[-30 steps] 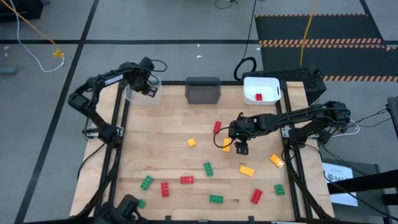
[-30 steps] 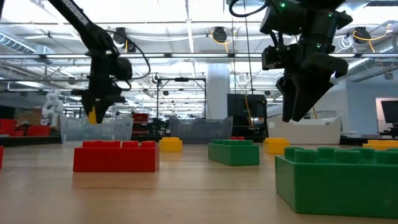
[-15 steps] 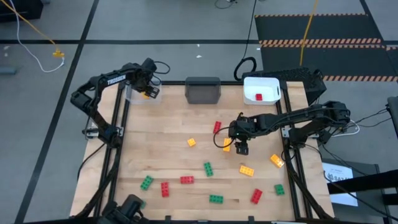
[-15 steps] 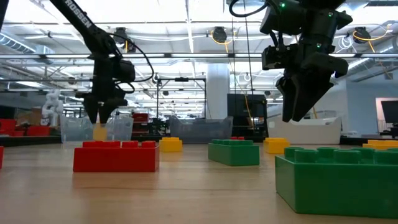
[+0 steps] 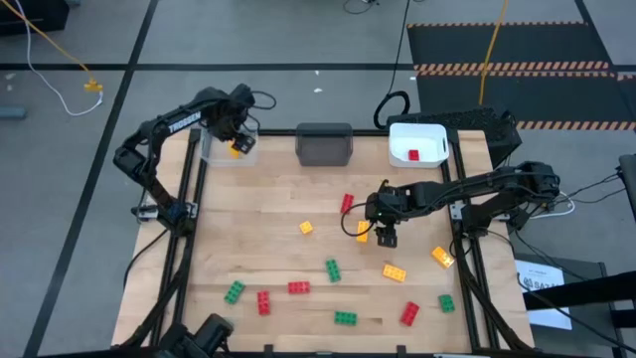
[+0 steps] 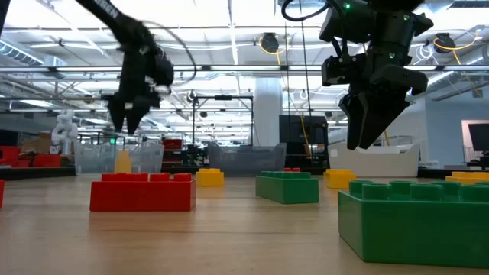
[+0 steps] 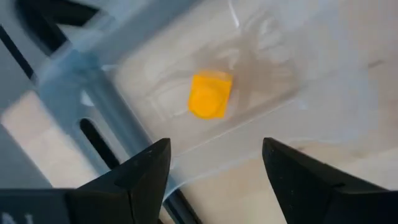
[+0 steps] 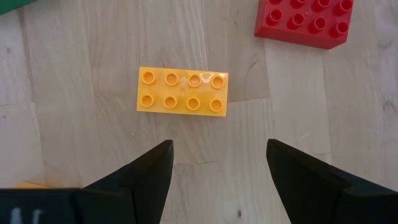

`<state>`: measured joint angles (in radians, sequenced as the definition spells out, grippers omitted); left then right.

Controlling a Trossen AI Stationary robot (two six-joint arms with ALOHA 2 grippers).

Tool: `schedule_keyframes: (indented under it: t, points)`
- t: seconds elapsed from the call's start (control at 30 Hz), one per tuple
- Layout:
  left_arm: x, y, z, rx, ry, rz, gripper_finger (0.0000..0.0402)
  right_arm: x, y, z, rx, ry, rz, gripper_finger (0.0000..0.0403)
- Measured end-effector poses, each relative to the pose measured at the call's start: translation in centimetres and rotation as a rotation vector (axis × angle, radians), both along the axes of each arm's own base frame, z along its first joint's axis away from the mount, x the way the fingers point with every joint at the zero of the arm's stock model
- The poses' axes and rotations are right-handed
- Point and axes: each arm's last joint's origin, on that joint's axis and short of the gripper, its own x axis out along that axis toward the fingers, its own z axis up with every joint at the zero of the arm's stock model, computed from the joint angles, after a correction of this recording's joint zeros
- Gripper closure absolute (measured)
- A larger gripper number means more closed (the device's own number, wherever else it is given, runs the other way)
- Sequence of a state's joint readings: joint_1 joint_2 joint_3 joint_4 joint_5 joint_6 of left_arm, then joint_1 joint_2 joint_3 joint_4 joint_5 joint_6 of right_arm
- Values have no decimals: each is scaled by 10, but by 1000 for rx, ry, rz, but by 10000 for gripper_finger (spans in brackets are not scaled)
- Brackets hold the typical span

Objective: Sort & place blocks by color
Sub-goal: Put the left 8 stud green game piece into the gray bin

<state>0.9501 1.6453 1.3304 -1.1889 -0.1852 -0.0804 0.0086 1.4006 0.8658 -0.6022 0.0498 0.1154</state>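
Note:
My left gripper [image 5: 239, 127] hangs open above the clear bin [image 5: 221, 151] at the table's far left corner. One yellow block [image 7: 210, 94] lies on the bin's floor below the fingers, also seen in the high view [image 5: 235, 149] and the low view [image 6: 122, 162]. My right gripper [image 5: 386, 237] stands open above the middle right of the table. A yellow-orange eight-stud block [image 8: 182, 92] lies flat, studs up, just ahead of its fingers. Several red, green and yellow blocks lie scattered on the wooden table [image 5: 268, 209].
A dark grey bin [image 5: 324, 144] stands at the far middle. A white bin [image 5: 417, 134] holding a red block [image 5: 413, 155] stands at the far right. Loose blocks lie mostly in the table's near half, among them a red one [image 8: 305, 22] close to my right gripper.
My left gripper has opened and let go of the yellow block, which has dropped onto the clear bin's floor. The gripper has then risen above the bin. My right arm has kept still.

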Motion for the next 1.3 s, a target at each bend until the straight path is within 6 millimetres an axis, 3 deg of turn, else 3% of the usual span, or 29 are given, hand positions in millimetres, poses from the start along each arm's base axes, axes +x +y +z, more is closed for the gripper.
schedule_keyframes:
  t: [0.1,0.2,0.33,0.5,0.67,0.83,1.13,1.3]
  points:
    - [11,-10,34,78,-56,-35,144,0,0,0,1,0,-3,152]
    - [26,-35,58,118,-155,-133,144,0,0,0,-1,0,1,152]
    - [47,-82,72,72,-235,-315,144,0,0,0,-8,1,19,152]
    - [72,-143,74,16,-217,-434,144,0,0,0,-8,1,21,152]
    - [89,-201,62,-22,-217,-535,144,0,0,0,-3,4,8,152]
    - [90,-248,37,-57,-185,-540,144,0,0,0,-4,5,13,152]
    - [64,-321,-16,-135,-97,-371,144,-1,0,0,-3,15,13,152]
    - [50,-365,-26,-194,-167,-272,144,3,0,1,4,-38,-5,152]
